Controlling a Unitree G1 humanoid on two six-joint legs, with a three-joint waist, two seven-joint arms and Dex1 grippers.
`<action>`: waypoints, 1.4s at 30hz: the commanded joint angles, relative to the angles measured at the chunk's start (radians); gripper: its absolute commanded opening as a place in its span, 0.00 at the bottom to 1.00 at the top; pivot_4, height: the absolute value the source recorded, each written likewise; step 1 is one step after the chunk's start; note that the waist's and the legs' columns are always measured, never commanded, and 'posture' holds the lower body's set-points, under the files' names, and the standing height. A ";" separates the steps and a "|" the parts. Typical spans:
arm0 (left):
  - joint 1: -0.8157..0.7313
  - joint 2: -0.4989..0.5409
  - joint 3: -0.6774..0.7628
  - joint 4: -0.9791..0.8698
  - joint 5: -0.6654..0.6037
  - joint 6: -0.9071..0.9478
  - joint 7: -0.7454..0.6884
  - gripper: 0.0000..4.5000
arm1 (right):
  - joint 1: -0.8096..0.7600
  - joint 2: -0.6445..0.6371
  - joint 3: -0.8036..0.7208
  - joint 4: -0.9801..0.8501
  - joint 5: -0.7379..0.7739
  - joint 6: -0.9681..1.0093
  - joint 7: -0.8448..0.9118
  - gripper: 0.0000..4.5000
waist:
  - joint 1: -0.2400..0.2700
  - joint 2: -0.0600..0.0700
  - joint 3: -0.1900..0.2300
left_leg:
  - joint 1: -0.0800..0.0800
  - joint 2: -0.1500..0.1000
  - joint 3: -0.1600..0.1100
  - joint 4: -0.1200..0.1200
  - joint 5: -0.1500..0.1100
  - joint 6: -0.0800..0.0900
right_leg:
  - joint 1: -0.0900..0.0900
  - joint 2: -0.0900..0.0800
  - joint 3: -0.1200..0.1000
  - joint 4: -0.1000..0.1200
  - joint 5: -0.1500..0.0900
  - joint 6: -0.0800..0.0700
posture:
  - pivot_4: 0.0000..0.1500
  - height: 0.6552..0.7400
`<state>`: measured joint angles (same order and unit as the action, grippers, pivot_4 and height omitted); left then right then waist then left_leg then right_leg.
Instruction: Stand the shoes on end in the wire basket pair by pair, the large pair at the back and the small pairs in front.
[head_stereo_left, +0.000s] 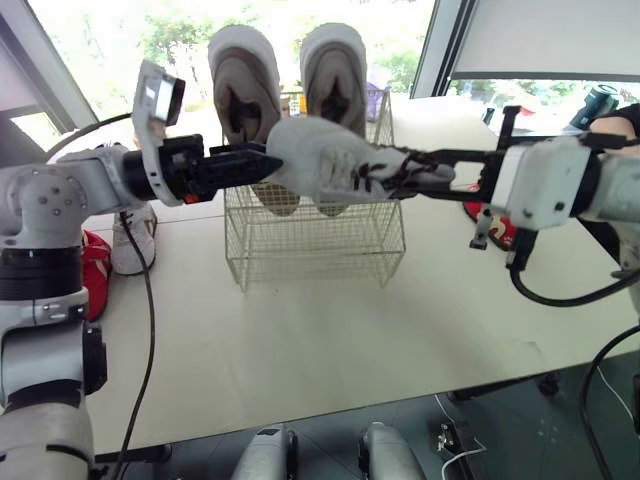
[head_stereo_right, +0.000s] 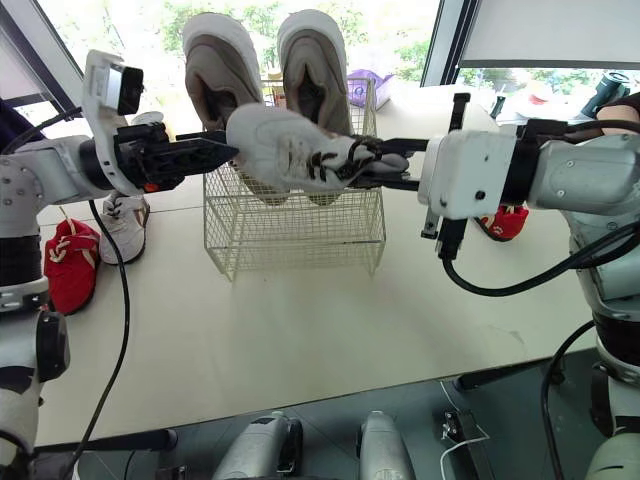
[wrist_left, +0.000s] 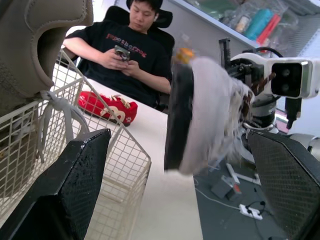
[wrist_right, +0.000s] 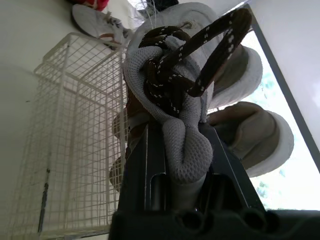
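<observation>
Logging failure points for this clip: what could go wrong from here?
The right end effector grips the small grey shoe only at its heel end, in mid-air; it could slip or swing. The open left end effector sits at the toe; a close could knock the shoe into the large pair in the wire basket.

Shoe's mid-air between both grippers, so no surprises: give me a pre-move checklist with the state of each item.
1. Right gripper shut on the small shoe at its collar: ok.
2. Left gripper open astride the shoe's toe: ok.
3. Large pair on end at the back of the wire basket: ok.
4. Front of the basket free: ok, it looks empty.
5. Small shoe turned on end: not ok, it is held level in the air.
6. Laces clear of the wires: cannot tell.
</observation>
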<state>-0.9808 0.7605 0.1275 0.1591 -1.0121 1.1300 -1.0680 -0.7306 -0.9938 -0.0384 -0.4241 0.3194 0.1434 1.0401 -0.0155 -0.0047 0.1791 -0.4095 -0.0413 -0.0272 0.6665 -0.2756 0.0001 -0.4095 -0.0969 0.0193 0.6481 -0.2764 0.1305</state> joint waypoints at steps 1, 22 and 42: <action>-0.026 0.003 0.004 -0.017 0.004 0.006 -0.033 1.00 | -0.031 0.014 0.003 0.007 -0.020 -0.075 0.023 0.03 | -0.002 0.000 0.000 | 0.000 0.000 0.000 0.000 0.000 0.000 | 0.000 0.000 0.000 0.000 0.000 0.000 | 1.00 1.00; 0.043 -0.098 0.092 -0.089 -0.062 0.068 0.080 0.06 | -0.053 -0.025 -0.131 0.050 0.284 0.460 0.013 0.66 | 0.006 -0.001 0.001 | 0.000 0.000 -0.001 0.000 0.003 -0.005 | 0.000 -0.001 0.000 0.000 0.000 0.000 | 1.00 1.00; 0.129 -0.413 0.266 -0.229 -0.328 -0.029 0.577 0.06 | -0.066 0.594 -0.351 0.091 1.130 0.746 -0.852 0.98 | 0.005 -0.002 0.000 | -0.002 0.000 0.000 0.000 0.005 -0.008 | -0.004 -0.001 0.002 0.003 0.001 -0.001 | 1.00 1.00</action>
<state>-0.8503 0.3495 0.3870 -0.0252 -1.3126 1.1268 -0.4958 -0.7744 -0.4002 -0.3693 -0.3098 1.4248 0.9308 0.2035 -0.0101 -0.0072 0.1789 -0.4112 -0.0417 -0.0275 0.6661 -0.2710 -0.0078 -0.4125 -0.0981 0.0205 0.6498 -0.2755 0.1292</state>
